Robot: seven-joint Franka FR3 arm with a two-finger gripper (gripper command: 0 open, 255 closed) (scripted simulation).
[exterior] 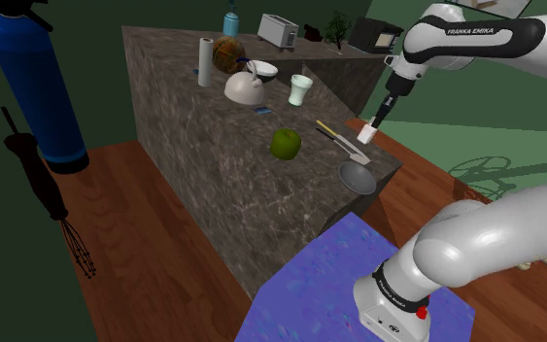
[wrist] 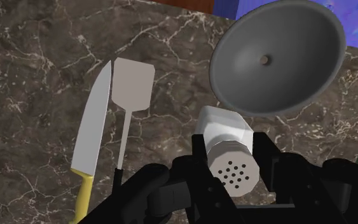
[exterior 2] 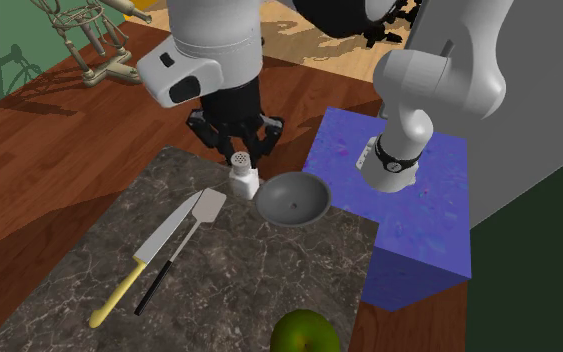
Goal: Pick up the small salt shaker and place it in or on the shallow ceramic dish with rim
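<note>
My gripper [exterior 2: 237,152] is shut on a small white salt shaker [exterior 2: 243,180], its black fingers [wrist: 199,159] clasping the sides just below the perforated cap. The shaker [wrist: 224,130] stands upright low over the marble counter near its edge; whether its base touches the surface I cannot tell. Right beside it lies the shallow grey dish with a rim [exterior 2: 292,197], round with a small knob in its middle [wrist: 276,57]. In the shoulder view the shaker [exterior: 369,132] hangs below the gripper [exterior: 381,119], a little beyond the dish [exterior: 358,176].
A yellow-handled knife [exterior 2: 149,255] and a grey spatula [exterior 2: 197,218] lie on the shaker's other side. A green apple [exterior: 285,144] sits mid-counter. A kettle [exterior: 245,89], cup [exterior: 301,89], paper roll [exterior: 205,61] and toaster [exterior: 278,30] stand farther back. The blue stand [exterior 2: 419,215] adjoins the counter edge.
</note>
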